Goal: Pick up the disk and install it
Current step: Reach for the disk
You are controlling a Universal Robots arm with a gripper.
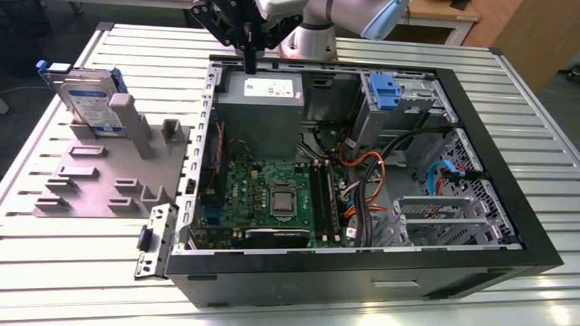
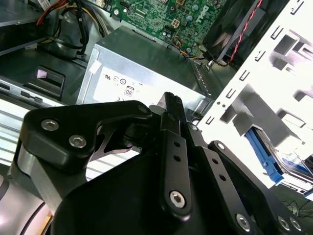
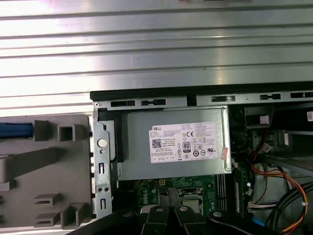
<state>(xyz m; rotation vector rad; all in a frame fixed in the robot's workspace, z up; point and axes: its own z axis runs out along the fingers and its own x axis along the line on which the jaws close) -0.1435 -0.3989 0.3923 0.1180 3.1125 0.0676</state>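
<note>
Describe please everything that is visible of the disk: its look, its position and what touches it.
The disk is a flat rectangular drive, silver metal by its look, with a white-and-blue label on its face and blue plastic rails along its edges. It stands upright on one edge in the grey slotted holder, at the exterior view's left, outside the open computer case. Only the holder touches it; the gripper hangs apart, over the case.

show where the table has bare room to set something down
Bare slats: the table in front of the fixture plate, at the exterior view's left of the case; also the strip along the case's other side. Crowded: inside the case among cables, and the plate, where the disk stands.
</note>
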